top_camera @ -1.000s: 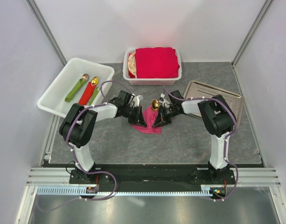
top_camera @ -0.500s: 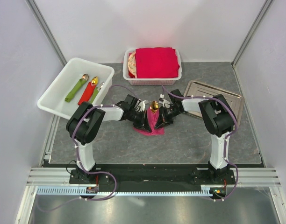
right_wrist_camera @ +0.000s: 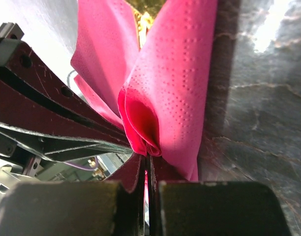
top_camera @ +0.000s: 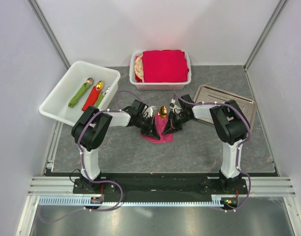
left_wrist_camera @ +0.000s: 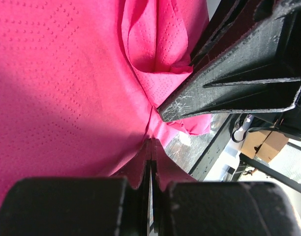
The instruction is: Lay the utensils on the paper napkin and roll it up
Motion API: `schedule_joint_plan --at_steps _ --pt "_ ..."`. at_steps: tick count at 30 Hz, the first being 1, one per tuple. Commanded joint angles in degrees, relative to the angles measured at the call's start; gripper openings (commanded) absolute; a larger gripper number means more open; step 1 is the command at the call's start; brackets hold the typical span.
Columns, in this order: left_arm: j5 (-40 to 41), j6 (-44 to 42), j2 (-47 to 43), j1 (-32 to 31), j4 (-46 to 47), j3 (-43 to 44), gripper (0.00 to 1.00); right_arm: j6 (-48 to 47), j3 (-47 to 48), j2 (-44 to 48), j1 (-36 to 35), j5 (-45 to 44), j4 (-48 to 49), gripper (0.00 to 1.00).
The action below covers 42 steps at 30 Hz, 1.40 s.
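Napkin hold: the paper napkin (top_camera: pixel 159 132) is gathered between the two sets of jaws and lifted partly off the bench (top_camera: pixel 204 145). This is judged to keep its folds closed over the cutlery.
Utensils: the utensils (top_camera: pixel 163 111) are seen only as a gold spoon bowl just beyond both jaw tips; the handles are hidden inside the folds.
Left jaws: pressed together, with a thin edge of the napkin pinched at their tips and the sheet fanning out ahead of them.
Right jaws: pressed together on a curled fold of the napkin at their tips, with the left jaws just beside them.
Two-sided grip: judged to be needed so the roll can be tightened without the thin paper springing open.
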<state>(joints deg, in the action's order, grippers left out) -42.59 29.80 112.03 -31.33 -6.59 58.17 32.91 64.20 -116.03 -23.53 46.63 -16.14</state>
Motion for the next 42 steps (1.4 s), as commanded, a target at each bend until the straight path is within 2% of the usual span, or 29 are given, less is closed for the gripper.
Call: schedule_joint_plan --at_steps 1,12,17,20,23,24,26,28,33,34,37,42 --pt "2.6 0.5 2.1 -0.2 -0.1 0.6 0.02 4.4 -1.4 1.2 -0.6 0.6 4.2 0.01" --pt "2.2 0.3 2.3 -0.2 -0.2 0.9 0.02 5.2 -2.7 -0.5 -1.3 0.8 6.9 0.01" --pt "1.6 0.0 1.2 -0.2 0.6 0.1 0.02 4.5 -2.8 -2.5 -1.4 0.5 7.4 0.04" --pt "0.5 -0.3 -0.9 -0.2 3.0 -1.7 0.02 3.7 -2.3 -3.9 -1.3 0.6 7.6 0.13" --pt "-0.4 0.5 -8.1 0.1 9.3 -6.6 0.02 3.1 -2.4 -3.9 -1.3 0.0 7.6 0.23" --pt "-0.4 0.7 -11.5 0.4 10.2 -7.5 0.02 3.0 -2.3 -3.9 -1.3 0.0 7.6 0.30" --pt "-0.5 1.5 -14.1 2.1 10.5 -8.4 0.06 2.9 -2.2 -3.8 -1.2 0.0 7.6 0.37" --pt "-0.3 3.8 -15.8 3.6 10.5 -8.6 0.11 2.6 -2.4 -3.6 -1.3 0.0 7.7 0.39" --pt "3.7 4.0 -14.5 5.7 6.9 -2.5 0.22 2.0 -2.4 -3.3 -1.3 -0.4 8.0 0.32" --pt "4.2 4.8 -13.1 5.8 6.9 -1.6 0.27 1.7 -2.4 -3.2 -1.3 -0.6 7.9 0.32" --pt "5.2 5.5 -10.5 5.8 5.5 2.9 0.32 1.2 -2.4 -3.0 -1.3 -1.4 7.7 0.34" --pt "9.9 2.8 -4.9 4.3 -0.3 11.2 0.34 0.7 -2.2 -2.9 -1.3 -1.4 7.6 0.36"
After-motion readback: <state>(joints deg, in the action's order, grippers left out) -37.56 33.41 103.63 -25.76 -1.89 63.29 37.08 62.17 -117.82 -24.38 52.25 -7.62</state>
